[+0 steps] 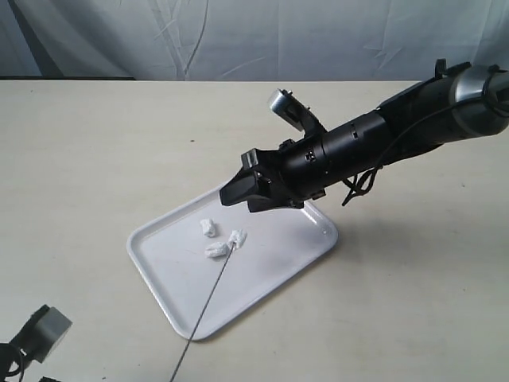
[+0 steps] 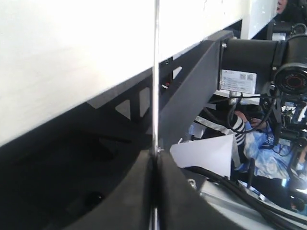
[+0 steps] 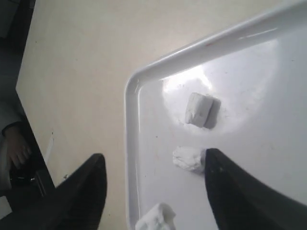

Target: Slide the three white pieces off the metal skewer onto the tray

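Observation:
The white tray [image 1: 298,247] lies on the table, and two of the three white pieces [image 1: 208,228] [image 1: 237,237] [image 1: 216,251] rest on it close together. The thin metal skewer [image 1: 203,314] slants from beside these two pieces down past the tray's front corner and out of the exterior view. The third piece is still on its tip, above the tray. My left gripper [image 2: 156,152] is shut on the skewer [image 2: 156,72]. My right gripper [image 1: 231,195] hovers open just above the pieces. Its wrist view shows the pieces [image 3: 198,109] [image 3: 188,158] [image 3: 156,218] near the tray rim [image 3: 132,143], one beside a fingertip [image 3: 213,160].
Bare beige tabletop [image 1: 95,151] surrounds the tray. A grey part of the left arm [image 1: 44,330] shows at the bottom left corner. The black right arm [image 1: 398,123] reaches in from the upper right. A white cloth backdrop [image 1: 238,36] hangs behind the table.

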Robot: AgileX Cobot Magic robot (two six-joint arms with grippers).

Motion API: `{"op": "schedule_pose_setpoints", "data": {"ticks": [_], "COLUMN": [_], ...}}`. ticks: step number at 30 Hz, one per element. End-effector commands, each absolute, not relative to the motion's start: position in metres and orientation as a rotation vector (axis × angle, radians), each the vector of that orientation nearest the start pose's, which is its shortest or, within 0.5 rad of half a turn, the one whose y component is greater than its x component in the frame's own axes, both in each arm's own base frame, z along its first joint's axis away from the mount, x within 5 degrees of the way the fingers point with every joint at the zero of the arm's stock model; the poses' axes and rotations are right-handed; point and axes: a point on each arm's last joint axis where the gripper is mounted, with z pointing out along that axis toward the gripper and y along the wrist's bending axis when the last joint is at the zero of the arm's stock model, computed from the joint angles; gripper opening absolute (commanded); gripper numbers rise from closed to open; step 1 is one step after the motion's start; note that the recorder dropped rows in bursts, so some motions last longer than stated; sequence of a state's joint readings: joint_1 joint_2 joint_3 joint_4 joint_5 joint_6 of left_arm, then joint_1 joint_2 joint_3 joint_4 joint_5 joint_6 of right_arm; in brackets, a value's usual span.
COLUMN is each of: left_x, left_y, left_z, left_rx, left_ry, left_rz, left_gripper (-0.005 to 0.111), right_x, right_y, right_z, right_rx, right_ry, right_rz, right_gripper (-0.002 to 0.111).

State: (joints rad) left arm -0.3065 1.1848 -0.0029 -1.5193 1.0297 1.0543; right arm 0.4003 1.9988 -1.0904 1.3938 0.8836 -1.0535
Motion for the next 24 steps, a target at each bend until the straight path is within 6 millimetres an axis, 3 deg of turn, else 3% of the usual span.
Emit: {"op": "schedule_pose_setpoints", "data": {"ticks": [1,8,14,20,24], "left_x": [0.058,0.066,0.066,0.064,0.063], "left_y": [-0.097,-0.096,-0.096,-0.098,-0.099], "left_z": [0.139,0.137,0.138,0.140,0.141], "left_rx": [0.132,0.097,0.106,0.128,0.136], "left_ry": [2.714,2.666,2.656,2.642,2.636], "left_rz": [-1.526,-1.457,-1.465,-1.515,-1.531], "left_gripper": [0.000,0.000,0.000,0.000,0.000], "right_x": [0.314,0.306,0.295,0.290,0.289], "right_y": [0.203,0.208,0.225,0.238,0.239], "right_z": [0.145,0.146,0.147,0.145,0.145], "right_rx": [-0.500,-0.438,-0.444,-0.460,-0.461], "right_ry": [2.595,2.668,2.683,2.685,2.684], "right_rz": [1.347,1.436,1.482,1.424,1.421], "right_gripper": [0.058,0.058,0.057,0.041,0.039]}}
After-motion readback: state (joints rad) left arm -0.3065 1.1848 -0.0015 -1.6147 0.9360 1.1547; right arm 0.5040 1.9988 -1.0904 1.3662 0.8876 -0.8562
